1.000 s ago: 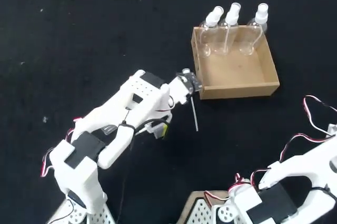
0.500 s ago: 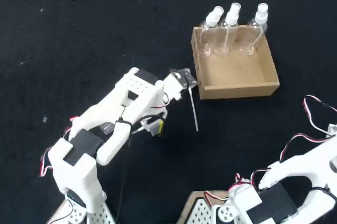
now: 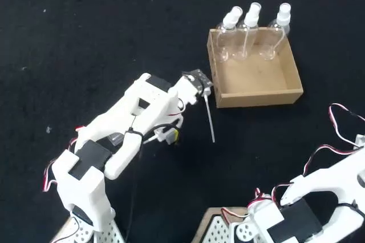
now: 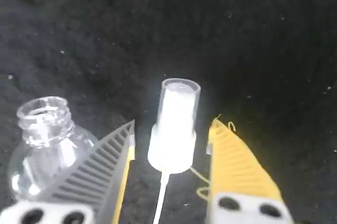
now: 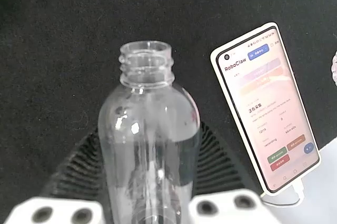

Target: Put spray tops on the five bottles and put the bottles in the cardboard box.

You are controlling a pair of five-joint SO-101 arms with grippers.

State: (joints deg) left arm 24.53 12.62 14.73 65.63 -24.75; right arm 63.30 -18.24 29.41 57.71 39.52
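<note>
Brown cardboard box (image 3: 259, 98); black table (image 3: 85, 37); white spray top (image 4: 174, 129); clear bottle (image 5: 147, 129).

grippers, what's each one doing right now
Left gripper: open around a spray top.
Right gripper: closed on an uncapped bottle.

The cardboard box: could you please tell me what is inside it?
Three clear bottles with white spray tops lean against the far wall of the cardboard box; bare floor lies before them. Its near wall hides a floor strip.
</note>
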